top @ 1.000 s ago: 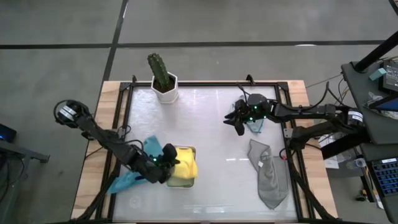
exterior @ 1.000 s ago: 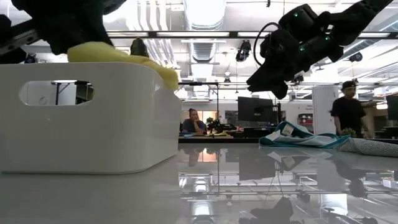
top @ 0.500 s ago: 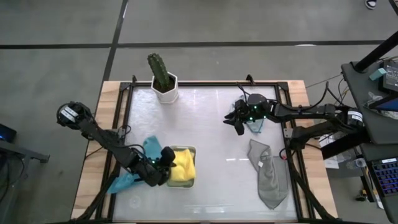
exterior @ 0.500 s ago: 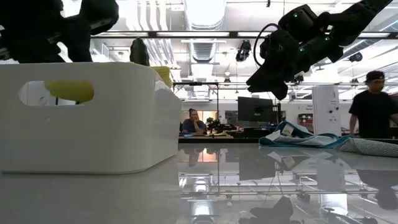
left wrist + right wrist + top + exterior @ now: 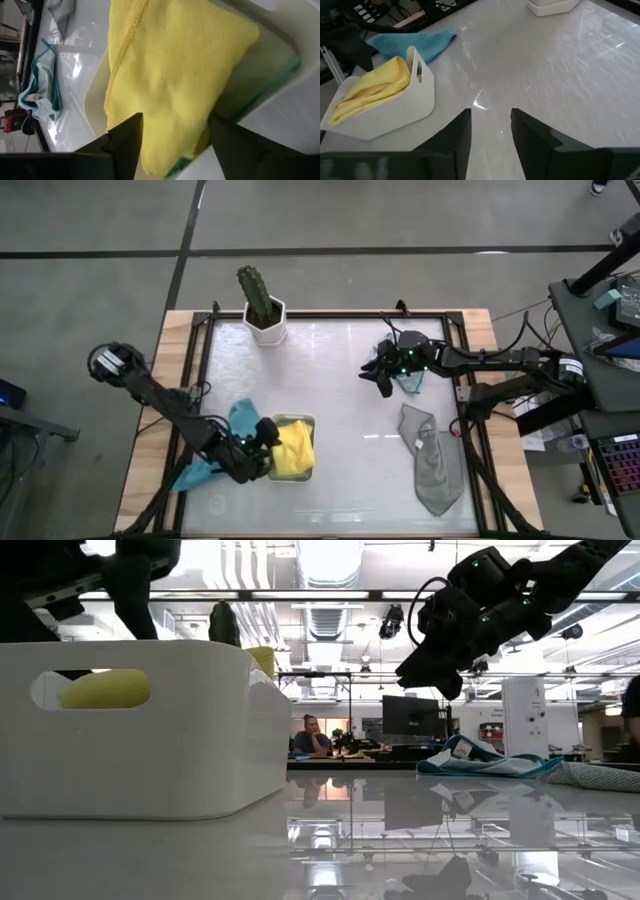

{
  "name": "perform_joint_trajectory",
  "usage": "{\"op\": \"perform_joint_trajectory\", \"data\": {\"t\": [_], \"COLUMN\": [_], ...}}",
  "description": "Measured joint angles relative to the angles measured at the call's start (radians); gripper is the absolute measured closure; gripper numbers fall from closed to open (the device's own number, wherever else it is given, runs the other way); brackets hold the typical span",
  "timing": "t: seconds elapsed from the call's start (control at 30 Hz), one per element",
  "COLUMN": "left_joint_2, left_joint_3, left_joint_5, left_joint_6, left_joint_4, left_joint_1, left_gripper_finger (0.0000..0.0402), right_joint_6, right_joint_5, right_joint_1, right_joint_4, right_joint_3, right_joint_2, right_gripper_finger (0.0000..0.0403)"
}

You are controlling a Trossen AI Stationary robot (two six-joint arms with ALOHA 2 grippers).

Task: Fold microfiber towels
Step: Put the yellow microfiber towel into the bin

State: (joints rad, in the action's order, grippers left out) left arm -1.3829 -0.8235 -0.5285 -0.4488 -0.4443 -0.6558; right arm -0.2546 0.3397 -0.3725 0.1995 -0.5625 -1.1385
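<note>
The left tool (image 5: 262,463) hangs spread over the tray (image 5: 300,476), the folded yellow towel (image 5: 293,452) lying inside just beyond its fingers. The right tool (image 5: 382,378), half spread and empty, hovers above the small teal towel.

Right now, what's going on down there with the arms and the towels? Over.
Left gripper open by the white tray. Yellow towel lies in the tray. Right gripper open, above the teal towel. Nothing in the way.
</note>
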Motion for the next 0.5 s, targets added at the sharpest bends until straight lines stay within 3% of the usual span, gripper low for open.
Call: {"op": "perform_joint_trajectory", "data": {"t": [0.27, 0.4, 0.5], "left_joint_2": [0.058, 0.079, 0.069], "left_joint_3": [-0.039, -0.097, -0.110], "left_joint_5": [-0.044, -0.085, -0.024], "left_joint_6": [0.153, 0.319, 0.443], "left_joint_4": [-0.090, -0.068, 0.029], "left_joint_1": [-0.001, 0.020, 0.073], "left_gripper_finger": [0.0206, 0.0258, 0.0320], "right_joint_6": [0.000, -0.017, -0.037], "right_joint_5": [0.000, 0.000, 0.000], "right_joint_1": [0.000, 0.000, 0.002], "right_joint_4": [0.000, 0.000, -0.002], "right_joint_3": [0.000, 0.000, 0.000], "right_joint_2": [0.000, 0.000, 0.000], "right_gripper_finger": [0.0273, 0.0273, 0.0273]}}
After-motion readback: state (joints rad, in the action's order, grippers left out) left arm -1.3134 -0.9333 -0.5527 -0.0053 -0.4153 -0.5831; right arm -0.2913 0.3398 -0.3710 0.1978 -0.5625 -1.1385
